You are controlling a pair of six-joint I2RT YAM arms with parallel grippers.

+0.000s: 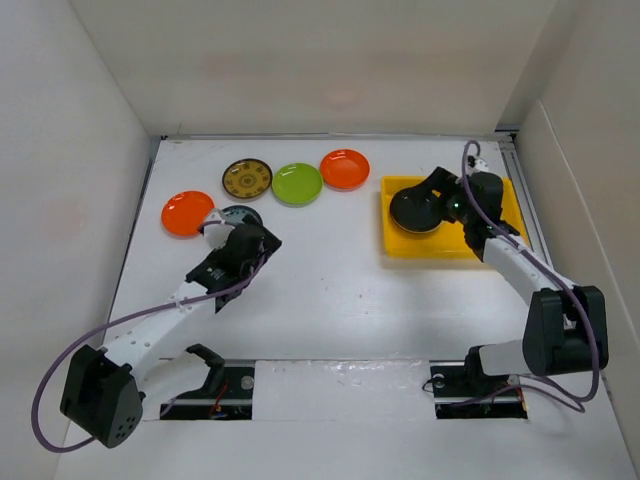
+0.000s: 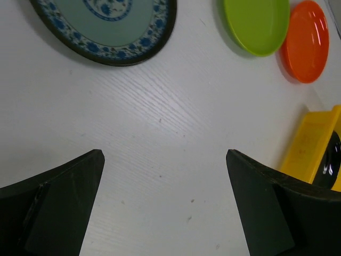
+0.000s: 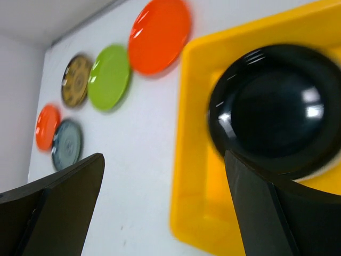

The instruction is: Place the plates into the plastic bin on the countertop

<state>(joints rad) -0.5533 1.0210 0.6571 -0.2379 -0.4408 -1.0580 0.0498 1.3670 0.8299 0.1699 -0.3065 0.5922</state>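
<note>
While the right arm hangs over the bin, stage: one plate is in and five lie in view outside it, so by my reading the job is at an early point.
Right gripper: the right gripper [image 3: 162, 156] has its fingers spread wide with nothing between them, poised above the black plate in the bin.
Plate in bin: a glossy black round plate [image 1: 413, 212] lies inside the shallow bright yellow plastic bin [image 1: 505, 205], toward its left end. A pale edge shows under it, perhaps another plate; I cannot tell.
Left gripper: the left gripper [image 2: 163, 153] is fully spread and empty, low over the flat white countertop [image 1: 330, 300], just short of the teal round plate with a blue patterned rim [image 2: 106, 21].
Plates waiting: the left orange round plate [image 1: 187, 213] sits just beside the teal one. The dark round plate with a gold pattern [image 1: 247, 179], lime green round plate [image 1: 297, 184] and far orange round plate [image 1: 345, 169] line the back, close together.
Risk, right side: a low sideways exit could catch the black plate's rim and tip it, or drag it over the low wall.
Risk, left side: the teal plate lies flat, so the fingers may skid off its thin glossy rim and shove it into its orange neighbour.
Risk, bin: room looks short, so later plates must stack, and a glossy stack could slide.
</note>
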